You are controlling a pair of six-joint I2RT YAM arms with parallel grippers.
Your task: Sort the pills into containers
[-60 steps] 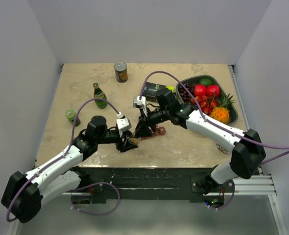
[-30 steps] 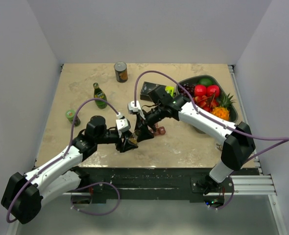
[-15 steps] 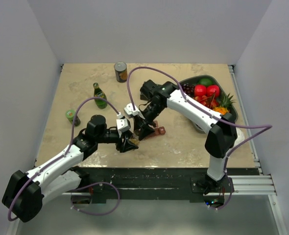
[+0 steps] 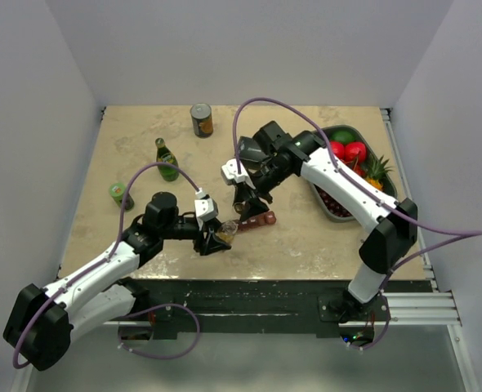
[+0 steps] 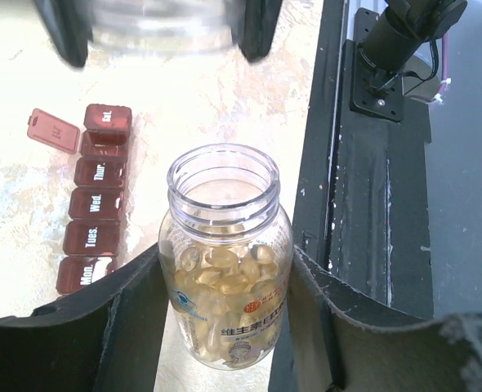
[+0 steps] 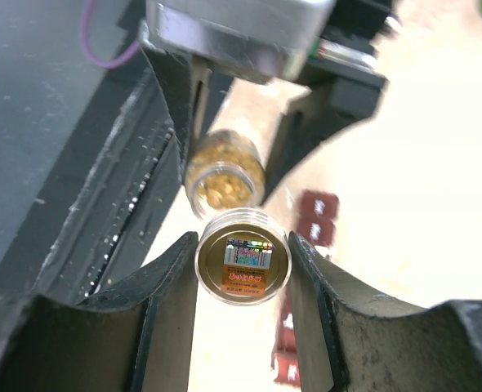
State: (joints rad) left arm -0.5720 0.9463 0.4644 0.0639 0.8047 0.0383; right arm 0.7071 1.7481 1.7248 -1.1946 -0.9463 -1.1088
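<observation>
My left gripper (image 4: 219, 237) is shut on a clear pill bottle (image 4: 227, 231) near the table's front edge. In the left wrist view the bottle (image 5: 225, 269) is uncapped and about half full of amber softgels, held between the fingers of that gripper (image 5: 225, 327). The dark red container strip (image 5: 94, 212) lies to its left with day labels and one lid flipped open. My right gripper (image 4: 245, 202) is above the strip (image 4: 257, 219), shut on the bottle's gold-lined cap (image 6: 243, 267), with the bottle's mouth (image 6: 223, 175) just beyond it.
A tin can (image 4: 201, 119) stands at the back, a green bottle (image 4: 167, 159) and a small green jar (image 4: 120, 193) at the left. A grey fruit tray (image 4: 332, 211) is at the right. The table's front edge (image 5: 323, 163) runs close beside the bottle.
My right gripper was at the bottle's top and has pulled back to the right with the cap in it. The bottle now stands open in my left gripper, which stayed put.
</observation>
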